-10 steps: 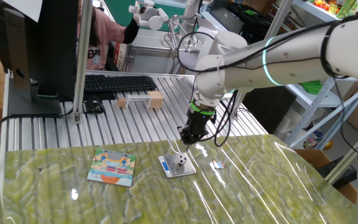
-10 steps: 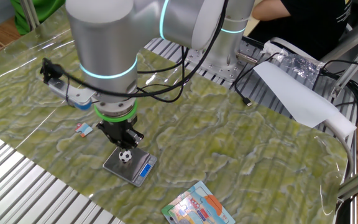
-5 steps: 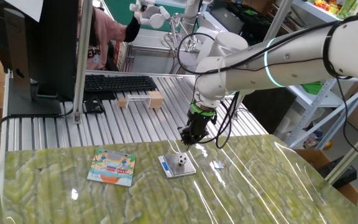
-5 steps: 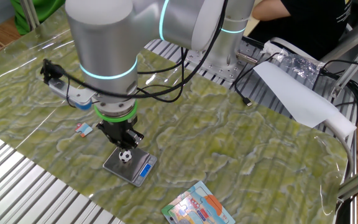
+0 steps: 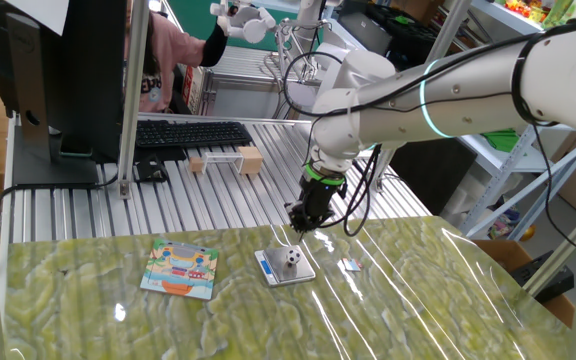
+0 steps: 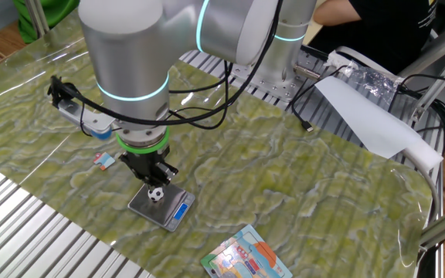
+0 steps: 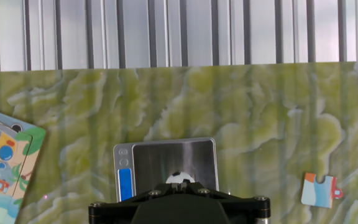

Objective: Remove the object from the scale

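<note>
Two fixed cameras are looking down from opposite table sides, sharing the scale (image 5: pixel 285 266) (image 6: pixel 160 207) (image 7: pixel 165 163), while the hand camera is peering down closely.

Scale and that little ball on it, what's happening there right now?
The small silver-grey pocket scale lies on the green marbled mat, and the tiny black-and-white ball sits on its platform. The arm's two-finger gripper hangs just above the ball, not touching it; whether its fingers are open cannot be told. A colourful illustrated card and a small white-blue scrap lie on either side of the scale.
</note>
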### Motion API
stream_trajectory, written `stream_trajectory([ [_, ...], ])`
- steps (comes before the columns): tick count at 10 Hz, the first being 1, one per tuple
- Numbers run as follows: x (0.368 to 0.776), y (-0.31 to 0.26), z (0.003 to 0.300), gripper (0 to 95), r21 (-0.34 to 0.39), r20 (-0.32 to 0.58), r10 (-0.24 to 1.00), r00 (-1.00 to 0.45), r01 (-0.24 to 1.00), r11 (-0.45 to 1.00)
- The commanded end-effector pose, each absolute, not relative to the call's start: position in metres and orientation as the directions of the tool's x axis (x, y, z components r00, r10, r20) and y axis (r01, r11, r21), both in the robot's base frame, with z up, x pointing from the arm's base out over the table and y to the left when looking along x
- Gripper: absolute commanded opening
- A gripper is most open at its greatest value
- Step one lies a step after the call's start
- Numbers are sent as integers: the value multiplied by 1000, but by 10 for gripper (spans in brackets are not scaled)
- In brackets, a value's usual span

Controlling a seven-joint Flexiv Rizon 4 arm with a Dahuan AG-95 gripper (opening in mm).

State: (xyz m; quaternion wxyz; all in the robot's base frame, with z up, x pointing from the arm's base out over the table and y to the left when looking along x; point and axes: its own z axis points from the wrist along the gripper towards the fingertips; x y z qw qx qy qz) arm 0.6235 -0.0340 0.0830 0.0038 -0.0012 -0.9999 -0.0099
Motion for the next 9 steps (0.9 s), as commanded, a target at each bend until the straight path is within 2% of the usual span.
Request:
stream_trajectory([
  [1,623,-34,83,0,20,6,0,-1000,1,1000],
  [9,623,-34,83,0,20,19,2,-1000,2,1000],
])
